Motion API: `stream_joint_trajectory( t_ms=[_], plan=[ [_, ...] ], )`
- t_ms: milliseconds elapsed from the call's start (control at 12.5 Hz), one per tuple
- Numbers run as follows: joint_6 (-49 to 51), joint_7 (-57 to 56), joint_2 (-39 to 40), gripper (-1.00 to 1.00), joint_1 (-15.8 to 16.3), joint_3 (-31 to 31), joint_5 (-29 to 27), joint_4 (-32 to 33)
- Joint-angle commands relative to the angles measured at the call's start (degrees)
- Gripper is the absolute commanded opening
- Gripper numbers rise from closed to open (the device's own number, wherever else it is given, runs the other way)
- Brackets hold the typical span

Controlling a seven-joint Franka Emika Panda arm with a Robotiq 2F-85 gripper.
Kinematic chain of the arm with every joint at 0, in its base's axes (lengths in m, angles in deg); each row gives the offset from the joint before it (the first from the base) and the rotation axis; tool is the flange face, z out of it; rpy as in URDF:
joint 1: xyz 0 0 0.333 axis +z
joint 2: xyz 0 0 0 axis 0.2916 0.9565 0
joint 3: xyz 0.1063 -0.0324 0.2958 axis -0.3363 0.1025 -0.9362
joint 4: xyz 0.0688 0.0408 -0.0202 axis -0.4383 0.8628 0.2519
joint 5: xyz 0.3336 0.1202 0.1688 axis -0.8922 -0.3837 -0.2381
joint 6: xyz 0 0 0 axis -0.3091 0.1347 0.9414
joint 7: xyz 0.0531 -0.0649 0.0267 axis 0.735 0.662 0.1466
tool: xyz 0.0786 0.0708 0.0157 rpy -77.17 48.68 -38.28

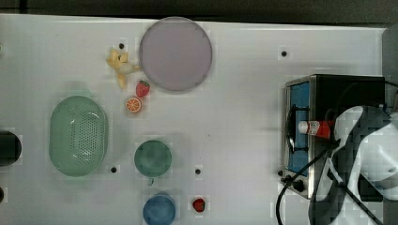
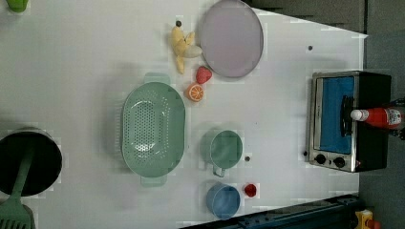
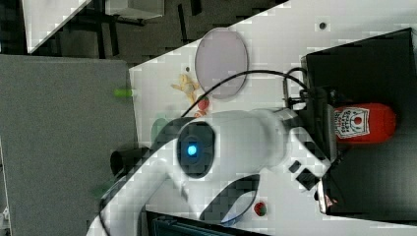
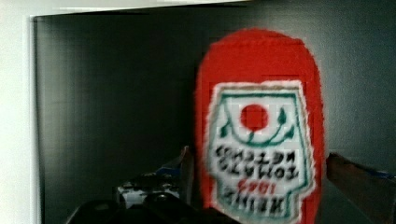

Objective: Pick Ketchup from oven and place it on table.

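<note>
I see the Ketchup (image 1: 317,128) lying on its side on top of the oven (image 1: 328,93), white cap toward the glass door. My gripper (image 4: 261,186) has its fingers (image 4: 355,175) spread wide either side of the bottle, not clamped yet.

You have open table (image 1: 234,103) between the oven (image 1: 347,89) and the green cup (image 1: 153,158); dishes crowd the top view's left.

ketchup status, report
Pincer open, straddling the Ketchup. Bottle lying on top of the oven, cap over the door side, not lifted. Nothing blocking it.
</note>
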Motion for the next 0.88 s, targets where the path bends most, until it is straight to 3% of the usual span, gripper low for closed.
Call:
stream_joint_trajectory(
  t_ms=[80,240,400,480,880],
  plan=[
    [-0.54,1.00,-0.23,1.00,-0.93,-0.01,-1.08,-0.14],
    [-1.89,1.00,0.15,0.92,-0.98,-0.06,-2.34,0.40],
    [-2.66,1.00,0.15,0.43,-0.91,-0.10,-2.50,0.74],
    [-2.65,1.00,0.14,0.27,-0.91,0.00,-2.50,0.59],
    [-1.82,0.75,-2.11,0.27,0.10,-0.07,-1.67,-3.19]
  ],
)
